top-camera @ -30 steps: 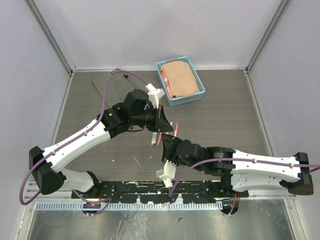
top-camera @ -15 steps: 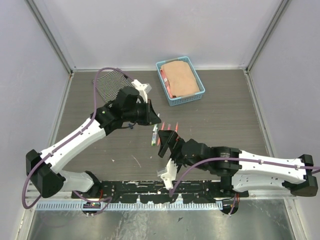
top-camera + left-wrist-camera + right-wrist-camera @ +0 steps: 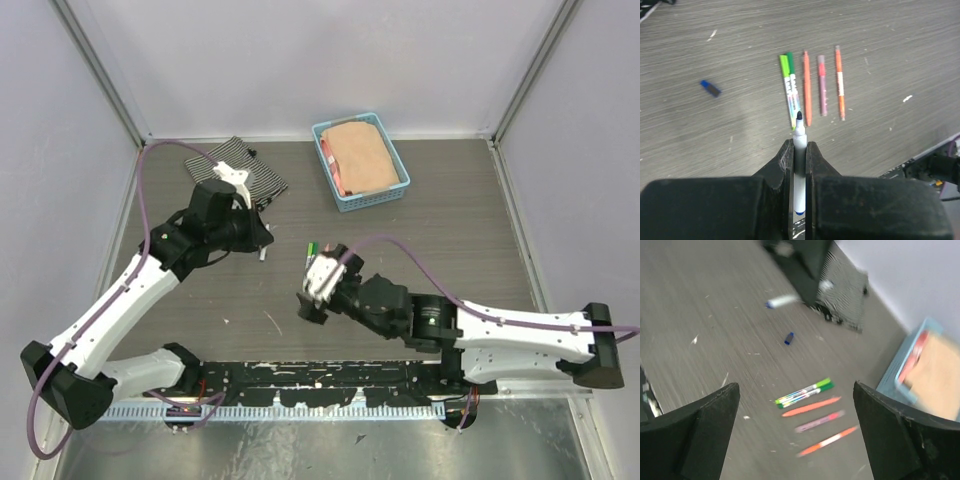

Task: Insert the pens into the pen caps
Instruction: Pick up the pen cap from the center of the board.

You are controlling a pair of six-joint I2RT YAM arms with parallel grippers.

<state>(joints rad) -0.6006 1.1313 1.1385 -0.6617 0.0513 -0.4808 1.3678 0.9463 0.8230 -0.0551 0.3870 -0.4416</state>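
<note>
Left claw [image 3: 799, 148] swung leftward, pinching white blue-ended pen [image 3: 799, 131], tip bare; right claw [image 3: 796, 390] spread wide.

White pen [image 3: 799, 142], dark blue cap [image 3: 710, 88], black-and-white striped cloth [image 3: 846, 297]

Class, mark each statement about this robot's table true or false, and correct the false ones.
1. The left gripper holds a white pen. True.
2. The right gripper grips an orange pen. False: it is open and empty.
3. A blue cap lies loose on the table. True.
4. The blue basket holds pens. False: it shows a tan cloth; the other pens lie in a row on the table.
</note>
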